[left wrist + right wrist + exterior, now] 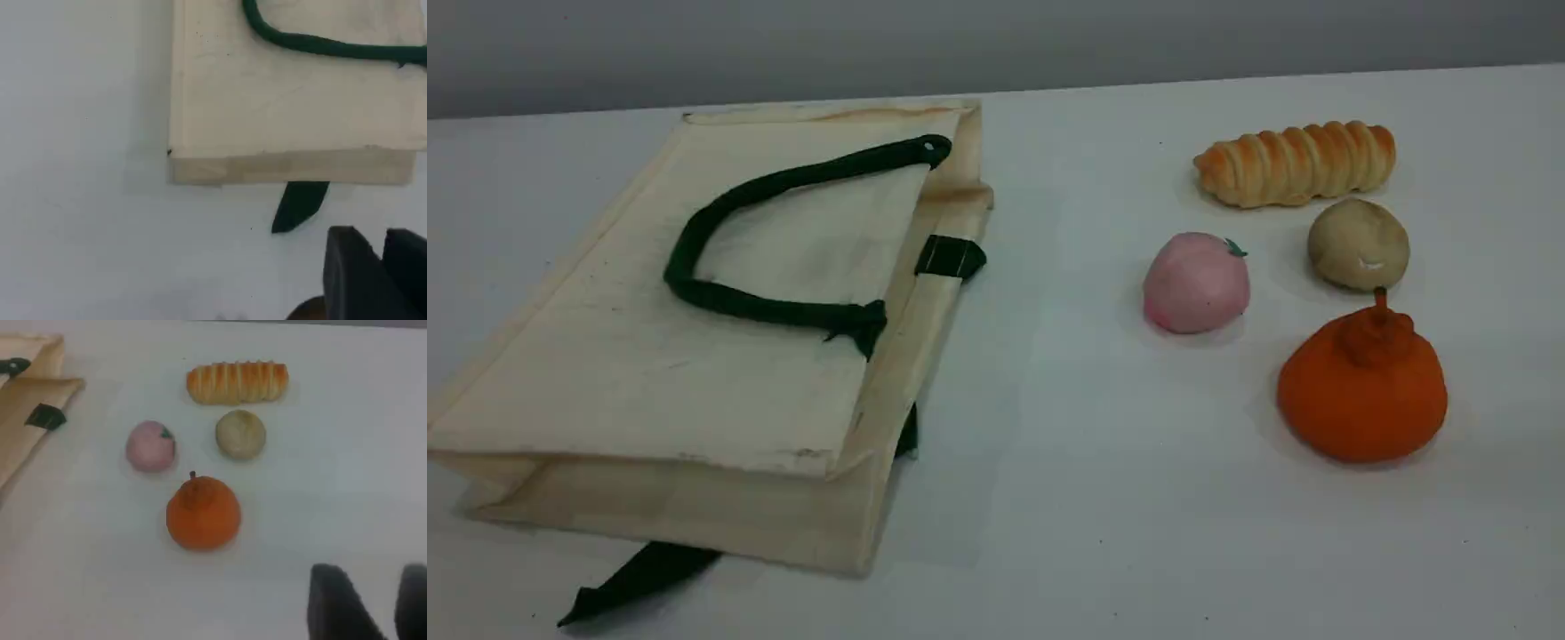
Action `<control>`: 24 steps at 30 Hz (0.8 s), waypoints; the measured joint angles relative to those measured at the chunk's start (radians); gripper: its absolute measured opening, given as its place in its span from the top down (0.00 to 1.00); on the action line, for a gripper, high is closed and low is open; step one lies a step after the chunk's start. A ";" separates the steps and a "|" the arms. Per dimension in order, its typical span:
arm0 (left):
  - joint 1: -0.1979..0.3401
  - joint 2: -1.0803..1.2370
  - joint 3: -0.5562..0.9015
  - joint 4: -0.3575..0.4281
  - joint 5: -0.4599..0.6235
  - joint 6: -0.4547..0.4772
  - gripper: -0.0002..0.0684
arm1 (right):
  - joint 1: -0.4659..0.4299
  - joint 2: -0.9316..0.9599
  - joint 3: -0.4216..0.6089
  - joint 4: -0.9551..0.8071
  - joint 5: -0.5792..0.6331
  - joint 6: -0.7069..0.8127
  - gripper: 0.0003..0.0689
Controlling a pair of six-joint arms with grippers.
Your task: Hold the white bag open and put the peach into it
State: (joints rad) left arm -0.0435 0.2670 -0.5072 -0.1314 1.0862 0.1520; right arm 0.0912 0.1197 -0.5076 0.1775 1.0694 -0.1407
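White bag [694, 338] lay flat and folded on the left of the bench [1067, 444], mouth not held apart. Its left corner was cut off by the frame edge in the scene view. One green handle [783, 311] looped across the top panel. The second strap [640, 573] was mostly hidden under the bag, only parts sticking out at the near edge and along the right side.

Peach [1196, 283] sat on the bench well right of the bag, touching nothing. It was near the potato [1358, 243], with the bread roll [1294, 163] behind it and the orange fruit [1360, 391] in front of it.

Only the wrist views showed any hardware:
- Left end effector [383, 240]: both fingertips blurred in the bottom right corner, narrow slit between them, holding nothing, hovering just off the bag's near edge. Bag cropped at the top and right, peach out of frame.
- Right end effector [383, 577]: fingertips apart with bare bench visible between them, holding nothing, well clear of the food. This view showed all four food items but only a corner of the bag at the left edge. Peach leaf was a soft smudge there, clearer in the scene view.
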 joint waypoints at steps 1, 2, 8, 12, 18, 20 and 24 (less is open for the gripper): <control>0.000 0.000 0.000 0.000 0.000 0.000 0.78 | 0.000 0.000 0.000 0.000 0.000 0.000 0.71; 0.000 0.000 0.000 0.000 0.000 0.000 0.78 | 0.000 0.000 0.000 0.000 0.000 0.000 0.71; 0.000 0.000 0.000 0.000 0.000 0.000 0.77 | 0.000 0.000 0.000 0.002 0.000 0.000 0.71; 0.000 0.000 0.000 0.000 0.000 0.000 0.77 | 0.000 0.000 0.000 0.030 0.001 0.001 0.71; 0.000 0.000 0.000 0.000 0.000 0.000 0.76 | 0.000 0.000 0.000 0.047 0.000 0.001 0.70; 0.000 0.000 -0.003 0.000 -0.001 0.000 0.77 | 0.000 0.003 -0.001 0.056 -0.010 0.001 0.70; 0.000 0.009 -0.042 0.001 -0.039 0.000 0.79 | 0.000 0.054 -0.040 0.065 -0.034 0.010 0.70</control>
State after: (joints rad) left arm -0.0435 0.2759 -0.5493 -0.1305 1.0471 0.1520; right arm 0.0912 0.1739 -0.5480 0.2422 1.0353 -0.1310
